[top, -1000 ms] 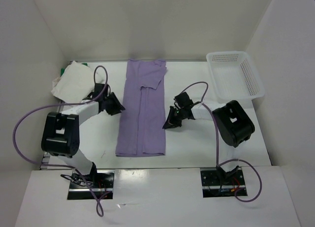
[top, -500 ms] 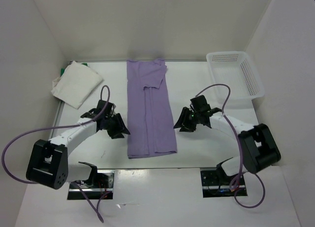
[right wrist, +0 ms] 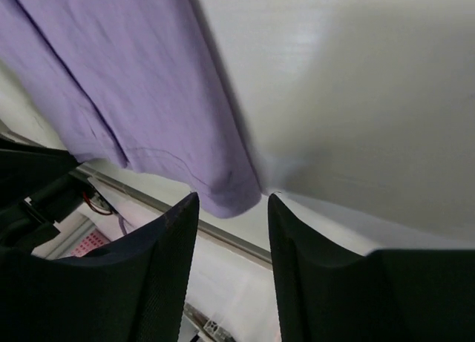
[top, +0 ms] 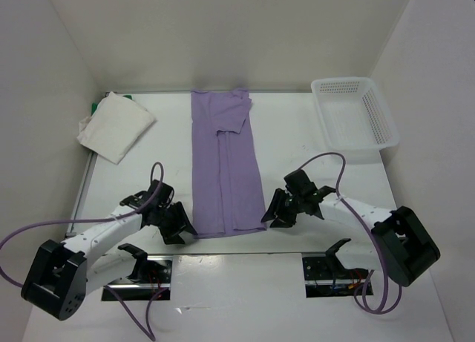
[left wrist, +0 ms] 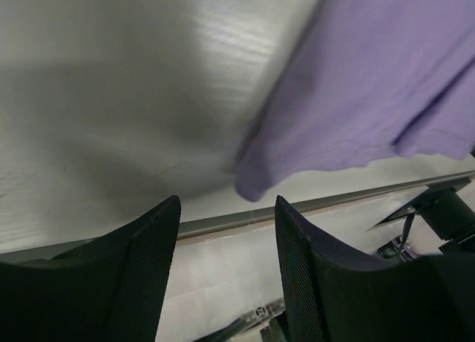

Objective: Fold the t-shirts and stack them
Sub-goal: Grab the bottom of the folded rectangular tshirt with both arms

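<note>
The lavender t-shirt (top: 225,171) lies flat as a long narrow strip down the middle of the table, its sleeves folded in and its hem near the front edge. Beside the hem's left corner my left gripper (top: 182,229) stands open; the left wrist view has that corner (left wrist: 252,185) just beyond the empty left gripper (left wrist: 227,205). My right gripper (top: 269,217) stands open at the hem's right corner, and the right wrist view shows the lavender cloth (right wrist: 126,75) ahead of the empty right gripper (right wrist: 232,201). The white t-shirt (top: 115,127) sits folded at the back left, a sliver of green t-shirt (top: 95,107) under it.
A white perforated basket (top: 355,112) stands at the back right corner. White walls close in the table on three sides. The table's metal front rail (left wrist: 334,201) runs just below the shirt's hem, with the arm bases (top: 137,271) in front of it.
Both arms have swept toward the near edge along the shirt's sides. The right gripper went from shut to open, the left widened. The shirt's near end shifted right.
</note>
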Controlling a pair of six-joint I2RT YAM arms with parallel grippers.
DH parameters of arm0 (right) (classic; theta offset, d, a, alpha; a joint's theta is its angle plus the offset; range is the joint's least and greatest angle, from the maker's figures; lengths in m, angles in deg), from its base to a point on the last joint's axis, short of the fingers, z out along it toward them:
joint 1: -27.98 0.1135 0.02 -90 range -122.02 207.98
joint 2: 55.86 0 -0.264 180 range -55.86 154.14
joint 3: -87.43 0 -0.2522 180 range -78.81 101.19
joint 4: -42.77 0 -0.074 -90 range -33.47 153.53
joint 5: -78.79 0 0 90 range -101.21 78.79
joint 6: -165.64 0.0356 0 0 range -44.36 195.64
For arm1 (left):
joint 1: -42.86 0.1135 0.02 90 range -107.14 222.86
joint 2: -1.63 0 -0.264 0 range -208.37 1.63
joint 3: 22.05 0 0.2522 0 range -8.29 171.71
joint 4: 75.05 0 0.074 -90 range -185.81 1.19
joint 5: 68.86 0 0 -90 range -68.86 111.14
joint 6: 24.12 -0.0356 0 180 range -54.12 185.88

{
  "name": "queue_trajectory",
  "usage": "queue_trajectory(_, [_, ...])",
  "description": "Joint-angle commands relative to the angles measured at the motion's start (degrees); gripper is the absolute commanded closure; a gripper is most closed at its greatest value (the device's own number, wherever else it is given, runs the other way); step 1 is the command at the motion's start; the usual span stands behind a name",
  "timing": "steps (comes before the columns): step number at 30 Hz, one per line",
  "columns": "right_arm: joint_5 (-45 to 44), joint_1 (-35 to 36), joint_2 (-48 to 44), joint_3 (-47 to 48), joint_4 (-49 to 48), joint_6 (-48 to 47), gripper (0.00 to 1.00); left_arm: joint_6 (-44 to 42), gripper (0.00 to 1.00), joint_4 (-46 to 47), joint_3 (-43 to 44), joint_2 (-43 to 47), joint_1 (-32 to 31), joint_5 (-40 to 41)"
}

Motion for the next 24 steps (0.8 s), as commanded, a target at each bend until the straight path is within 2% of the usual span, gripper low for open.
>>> queue_trajectory(1, [1.41,1.61,-2.57,-2.58,-2.55,3.45,0.53,3.39,0.38,1.81,-1.26,0.55,-0.65,-1.82])
queue_trajectory(10, [2.03,1.61,-0.29,-2.68,-5.97,3.55,0.54,4.62,0.42,7.7,-3.02,-2.7,-0.65,-2.0])
queue_trajectory(13, [1.51,1.61,0.94,-2.68,-6.5,3.55,0.61,5.15,0.45,8.75,-3.02,-2.7,-0.65,-2.52])
queue_trajectory(14, [1.51,1.61,0.94,-2.68,-6.51,3.55,0.64,5.15,0.49,9.45,-3.63,-2.7,-0.65,-2.53])
queue_trajectory(17, [1.51,1.61,1.55,-2.68,-6.51,3.02,0.69,5.68,0.53,11.48,-4.16,-2.7,-0.65,-3.05])
queue_trajectory(18, [1.51,1.61,1.55,-2.68,-6.51,3.02,0.71,5.68,0.59,12.18,-4.16,-3.31,-0.65,-3.05])
queue_trajectory(24, [1.51,2.13,2.6,-2.15,-7.12,3.02,0.87,6.21,0.78,13.76,-4.16,-3.84,-0.65,-3.67])
